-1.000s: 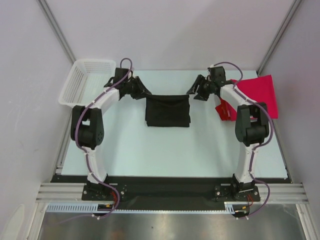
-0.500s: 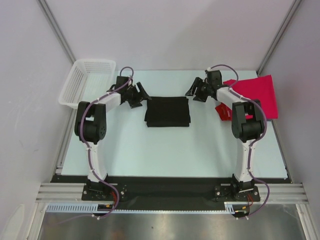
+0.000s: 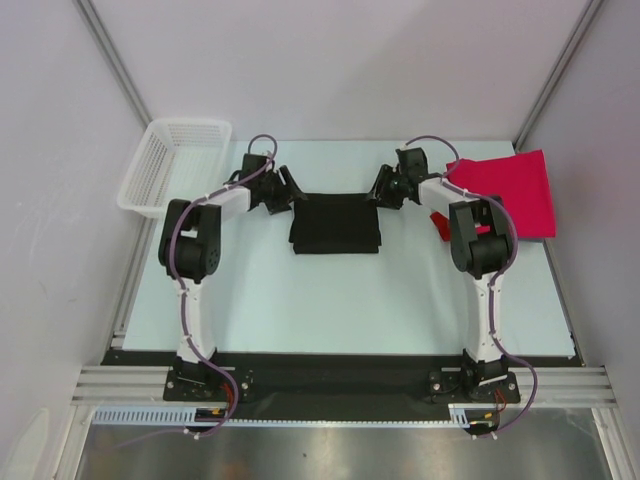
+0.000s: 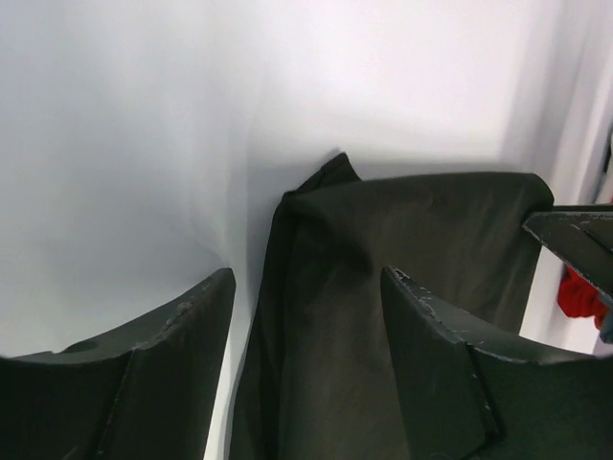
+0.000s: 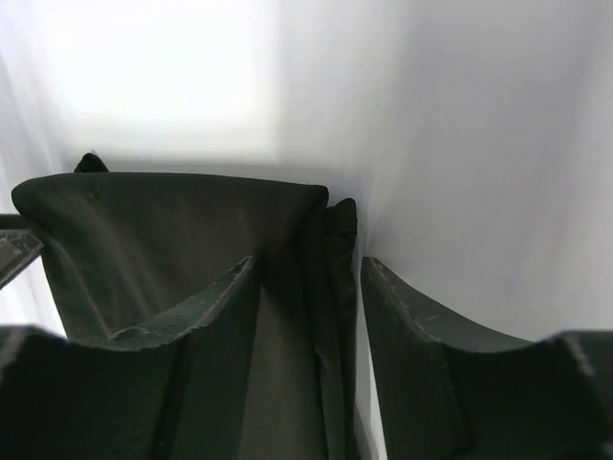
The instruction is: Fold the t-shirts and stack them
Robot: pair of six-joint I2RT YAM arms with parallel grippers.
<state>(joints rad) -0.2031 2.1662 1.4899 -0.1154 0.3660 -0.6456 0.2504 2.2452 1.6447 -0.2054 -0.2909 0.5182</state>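
The black t-shirt (image 3: 336, 222) lies folded at the middle of the table (image 3: 330, 300), well apart from the red t-shirts (image 3: 505, 190) at the right. Long axis: left to right; the collar end cannot be told. The cloth looks soft, light and limp, so grip all layers at the far corners. The left gripper (image 3: 285, 190) and right gripper (image 3: 383, 188) stand open astride its side edges, holding nothing.

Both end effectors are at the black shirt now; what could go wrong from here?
The left end effector and right end effector stand open astride the layered side edges of the folded black t-shirt; closing might pinch only some layers, so the fold could spill open. The right arm sits over the red t-shirts; swinging it may drag them.
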